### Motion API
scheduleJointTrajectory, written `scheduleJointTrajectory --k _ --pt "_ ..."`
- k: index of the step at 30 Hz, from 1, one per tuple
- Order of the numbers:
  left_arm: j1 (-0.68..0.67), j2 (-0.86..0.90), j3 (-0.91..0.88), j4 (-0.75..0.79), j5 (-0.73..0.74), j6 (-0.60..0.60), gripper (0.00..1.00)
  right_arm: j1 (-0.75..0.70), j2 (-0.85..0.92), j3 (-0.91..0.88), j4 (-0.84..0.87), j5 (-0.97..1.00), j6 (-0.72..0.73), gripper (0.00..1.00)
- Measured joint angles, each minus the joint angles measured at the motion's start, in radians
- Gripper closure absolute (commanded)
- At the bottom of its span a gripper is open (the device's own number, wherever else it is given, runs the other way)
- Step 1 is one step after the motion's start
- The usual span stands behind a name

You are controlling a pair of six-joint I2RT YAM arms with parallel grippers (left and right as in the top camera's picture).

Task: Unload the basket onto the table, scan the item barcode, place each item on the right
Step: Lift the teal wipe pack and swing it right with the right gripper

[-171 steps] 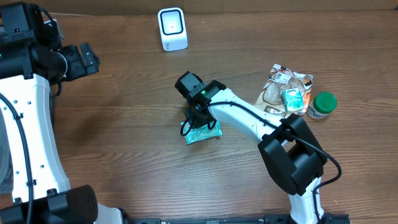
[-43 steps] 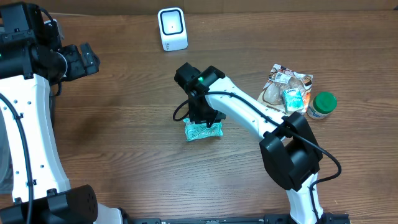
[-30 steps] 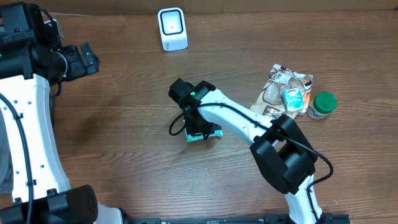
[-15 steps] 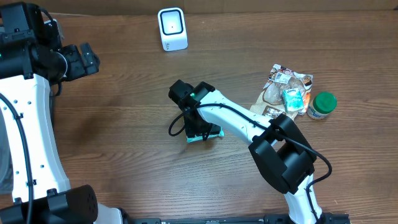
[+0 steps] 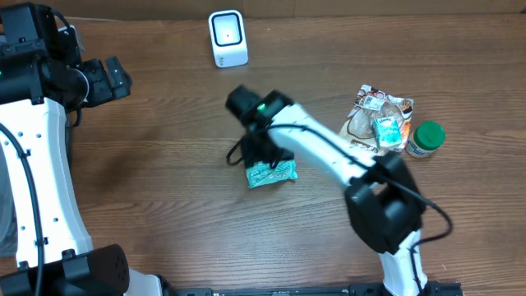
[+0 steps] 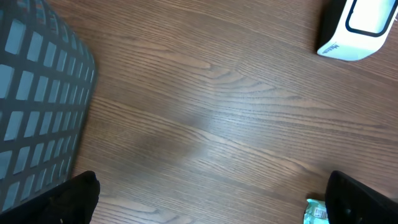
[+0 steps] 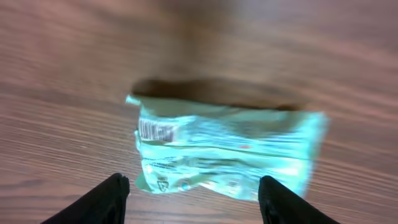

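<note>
Overhead: the teal packet [image 5: 272, 173] lies flat on the counter [image 5: 164, 181], about mid-scene. The right end effector [image 5: 263, 154] hangs right over its far edge, blurred. The scanner [image 5: 228, 38] stands at the far edge, well apart from the packet. A snack bag [image 5: 368, 113] and a jar [image 5: 426, 138] sit off to the right. The left end effector [image 5: 113, 79] is far left, away from all of it.

Left wrist: the left end effector [image 6: 211, 200] has its fingers [image 6: 71, 198] spread wide with nothing between them. It sees a grey basket [image 6: 31, 112] at left, the scanner [image 6: 359, 28] at the top right, and a corner of the packet [image 6: 316, 212] at the bottom right.

Right wrist: the right end effector [image 7: 196, 202] stands with fingers [image 7: 106, 198] apart. The packet [image 7: 230, 152] rests on the counter beyond them, gripped by neither. Its barcode [image 7: 155, 130] faces up at the left end.

The step in hand looks like letting go of the packet and rising off it. A scan from here would call for a pinch on the packet's plain right end that leaves the barcode bare. The packet would then need carrying far and turning so the code faces the scanner's window.
</note>
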Motion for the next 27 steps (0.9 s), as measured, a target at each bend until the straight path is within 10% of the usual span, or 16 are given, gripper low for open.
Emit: scheduleJointTrajectory --k 12,27 --pt "0.000 0.000 0.000 0.000 0.000 0.000 0.00 -0.408 -0.119 -0.061 -0.034 -0.346 -0.326 0.40" --pt "0.000 0.000 0.000 0.000 0.000 0.000 0.00 -0.382 -0.104 -0.446 0.341 -0.621 -0.367 0.51"
